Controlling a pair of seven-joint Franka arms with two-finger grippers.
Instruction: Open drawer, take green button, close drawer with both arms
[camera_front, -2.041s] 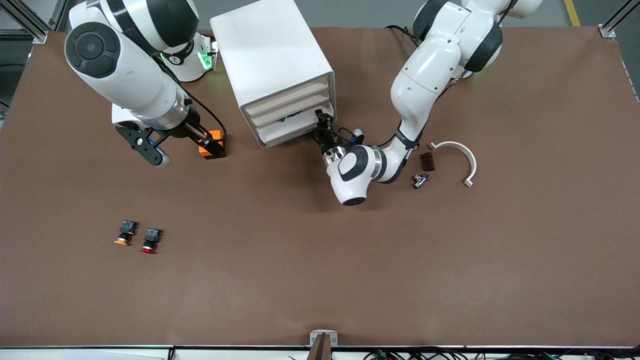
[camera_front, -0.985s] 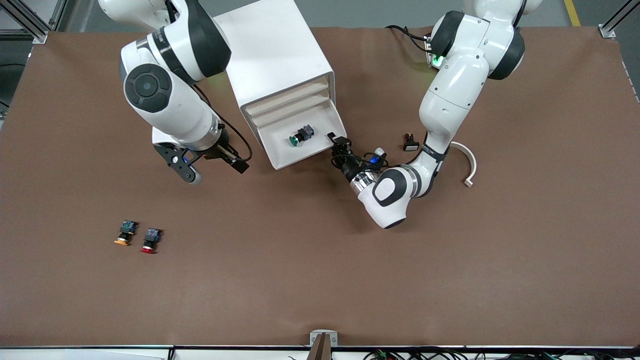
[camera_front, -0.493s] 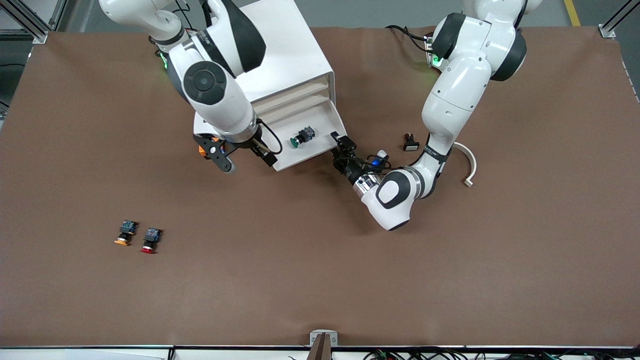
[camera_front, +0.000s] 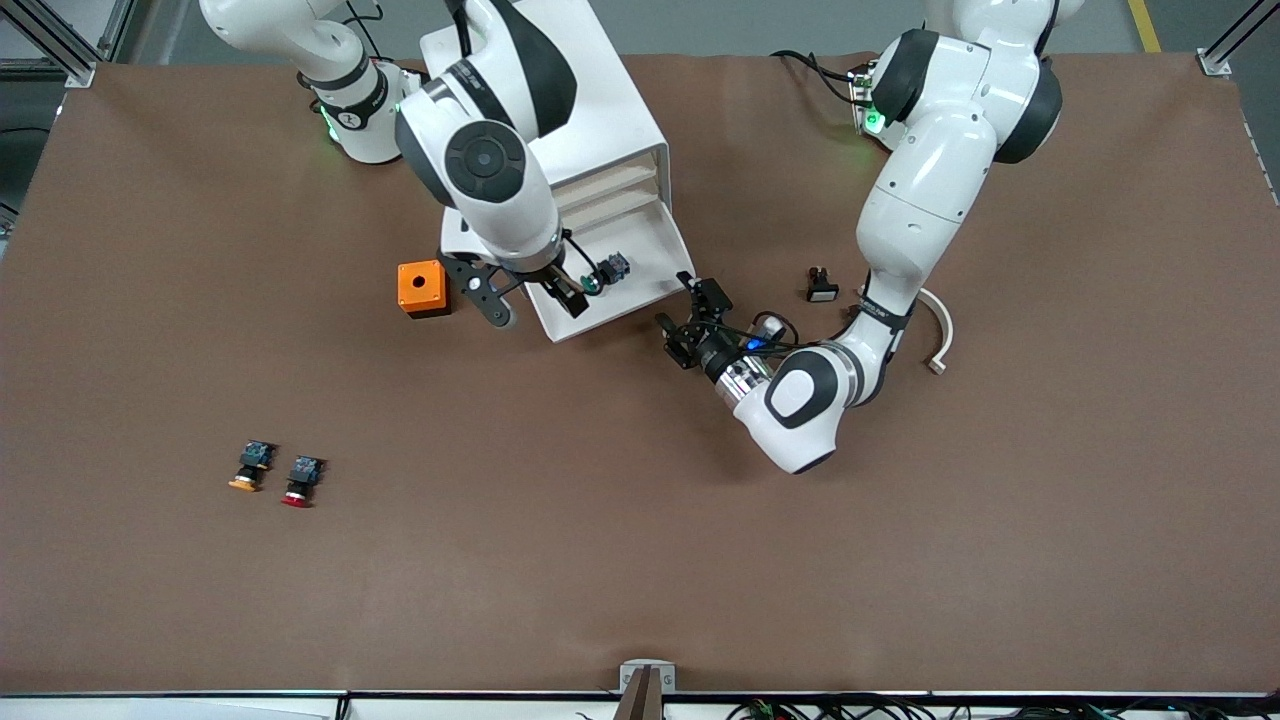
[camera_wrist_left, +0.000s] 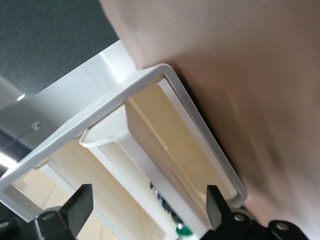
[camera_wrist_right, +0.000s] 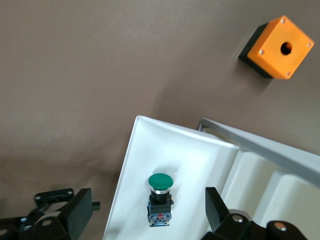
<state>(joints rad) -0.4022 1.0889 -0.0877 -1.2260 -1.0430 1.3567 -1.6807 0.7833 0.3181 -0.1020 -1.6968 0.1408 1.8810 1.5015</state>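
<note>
Directly below the spread-fingered right end effector (camera_front: 530, 300), the button (camera_wrist_right: 160, 198) in the open drawer (camera_wrist_right: 131, 165).

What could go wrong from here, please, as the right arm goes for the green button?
The right gripper hangs open over the pulled-out drawer; its fingers could strike the rim or nudge the button, which lies on its side and may roll. The left gripper sits open by the drawer's front corner, so the two arms could crowd each other.
</note>
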